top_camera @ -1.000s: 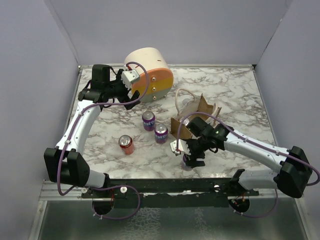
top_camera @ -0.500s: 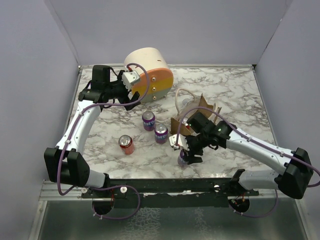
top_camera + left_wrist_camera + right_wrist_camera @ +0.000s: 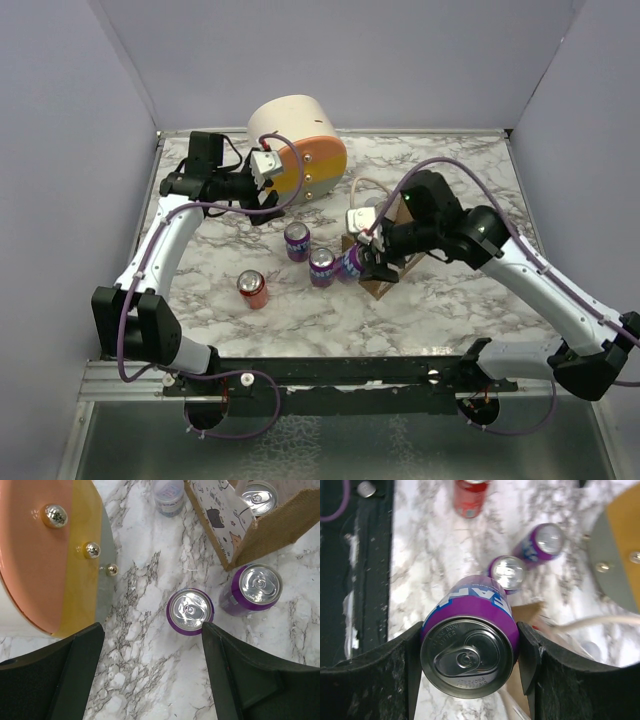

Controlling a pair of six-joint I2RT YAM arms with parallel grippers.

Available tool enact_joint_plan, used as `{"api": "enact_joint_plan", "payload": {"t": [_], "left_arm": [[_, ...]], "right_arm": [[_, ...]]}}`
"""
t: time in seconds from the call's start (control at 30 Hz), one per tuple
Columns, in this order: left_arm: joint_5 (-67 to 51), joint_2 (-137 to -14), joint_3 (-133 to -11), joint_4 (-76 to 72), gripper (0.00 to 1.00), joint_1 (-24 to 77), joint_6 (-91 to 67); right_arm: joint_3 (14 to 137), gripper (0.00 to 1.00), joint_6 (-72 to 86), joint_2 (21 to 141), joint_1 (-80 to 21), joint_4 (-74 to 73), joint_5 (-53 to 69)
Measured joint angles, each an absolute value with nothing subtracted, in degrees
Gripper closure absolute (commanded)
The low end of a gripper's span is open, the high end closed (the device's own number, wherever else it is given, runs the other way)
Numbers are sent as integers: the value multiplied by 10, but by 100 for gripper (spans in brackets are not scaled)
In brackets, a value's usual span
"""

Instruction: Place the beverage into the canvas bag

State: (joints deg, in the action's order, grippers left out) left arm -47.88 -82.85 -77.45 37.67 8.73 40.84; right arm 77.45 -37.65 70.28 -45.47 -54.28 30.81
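As the purple can (image 3: 470, 630) is clamped in the right hand (image 3: 360, 262) and held above the counter (image 3: 300, 320), it sits just beside the canvas bag (image 3: 272, 530), not yet inside, probably lining up with the mouth. Left hand (image 3: 150, 680) has fingers apart and empty, parked near the cream cylinder (image 3: 295, 150), likely to keep clear.

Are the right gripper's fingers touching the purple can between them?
Touching. In the right wrist view, both fingers press against the sides of the purple can, and no gap shows on either side.
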Motion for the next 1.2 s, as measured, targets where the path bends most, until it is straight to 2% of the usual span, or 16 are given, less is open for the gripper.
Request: {"api": "enact_joint_plan", "payload": {"t": [0.2,0.5,0.97,1.2], "left_arm": [[-497,-834,-782,402,27,99,436],[-499,-861,-821,465,30,193,503],[-460,-1001,-983,558,30,402,619],[-440,-1050,-996,569,30,458,637]], "right_arm": [[841,68,-343,707,-365,-544,309],[844,69,-281,732,-223,-539,283],[843,72,-258,792,-216,-535,187],[839,72,-236,816,-199,-525,178]]}}
